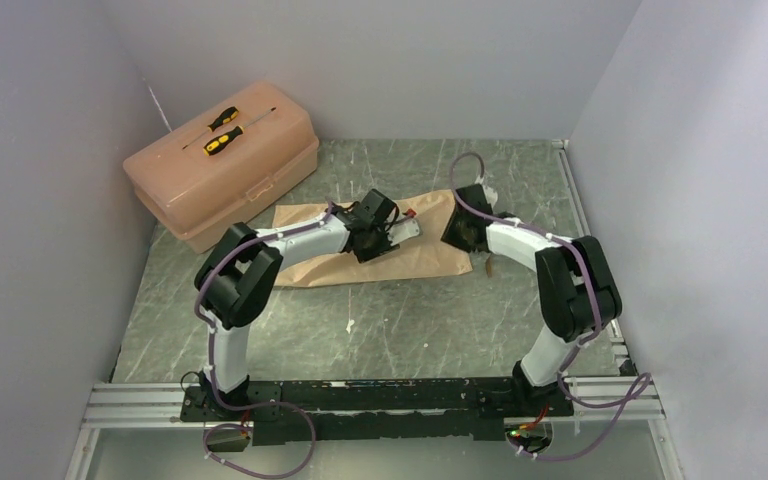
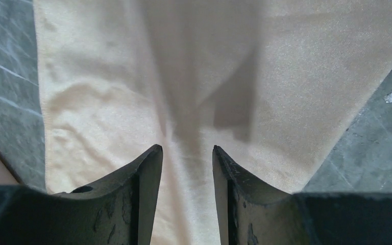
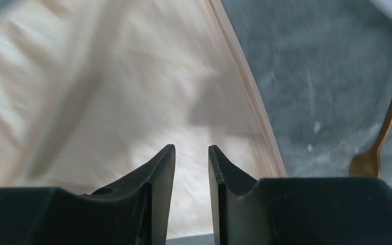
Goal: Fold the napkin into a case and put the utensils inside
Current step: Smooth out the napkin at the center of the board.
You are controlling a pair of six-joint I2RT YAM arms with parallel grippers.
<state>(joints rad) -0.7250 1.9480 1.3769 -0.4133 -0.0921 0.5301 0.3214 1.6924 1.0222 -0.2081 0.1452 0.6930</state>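
Note:
The peach-tan satin napkin (image 1: 320, 262) lies flat in the middle of the table, creased. My left gripper (image 1: 400, 232) hangs over its middle. In the left wrist view the left gripper (image 2: 187, 149) stands open above the napkin (image 2: 112, 92), with only cloth seen through the gap. My right gripper (image 1: 454, 238) is over the napkin's right edge. In the blurred right wrist view the right gripper (image 3: 191, 148) is open by a narrower gap above the napkin (image 3: 107, 92). One golden-brown utensil (image 3: 388, 117) lies on the table just right of the cloth; the utensils (image 1: 487, 265) show beside the right arm.
A pink plastic toolbox (image 1: 260, 165) stands at the back left with two yellow-and-black screwdrivers (image 1: 222, 130) on its lid. Grey walls close in the table on the left, back and right. The marbled green tabletop (image 1: 390, 330) stretches between the napkin and the arm bases.

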